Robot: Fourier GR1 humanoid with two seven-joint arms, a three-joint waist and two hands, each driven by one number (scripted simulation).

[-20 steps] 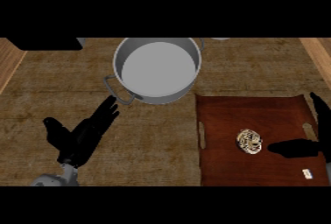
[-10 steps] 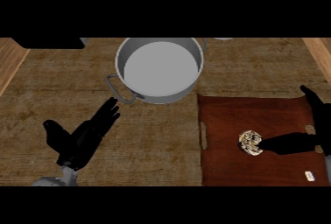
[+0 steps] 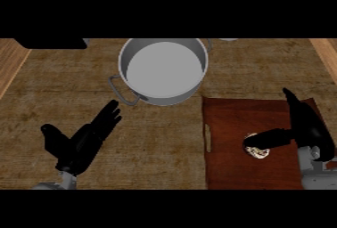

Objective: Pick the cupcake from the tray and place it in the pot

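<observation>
Progress: early, nothing delivered yet. The cupcake point(image 3: 258, 152) sits on the tray point(image 3: 230, 120), not lifted as far as I can see, and the pot point(image 3: 164, 100) shows only a bare grey inside. The right hand point(image 3: 306, 127) is over the tray's right part. Its fingers are straight and point away from the robot. Thumb sticks out to its left w/ the tip over the cupcake's top edge; can't tell if it actually touches. So the hand is unclenched, grasping nothing. Left to do, imo: close round the cupcake, lift, carry, let go over the pot, i.e. approx. the whole job.

The left hand point(image 3: 82, 142) rests released, well to the left of the right hand, fingers straight, holding nothing.

Room: the pot is ahead of the right hand and to its left, near wall just beside the tray's far-left corner. The route from cupcake to pot mouth crosses bare tray, then the pot's rim, so the lift prob. needs to clear that rim. The pot handle point(image 3: 120, 89) sticks out on the side away from the right hand, no obstacle. The slot handle point(image 3: 208, 138) in the tray lies flat, left of the cupcake, no issue. To the hand's right the tray's edge is close, so little room there. The bench point(image 3: 158, 147) betw. the two hands gives room to swing. A dark object point(image 3: 49, 43) lies far left, beyond the left hand, well off the route.
</observation>
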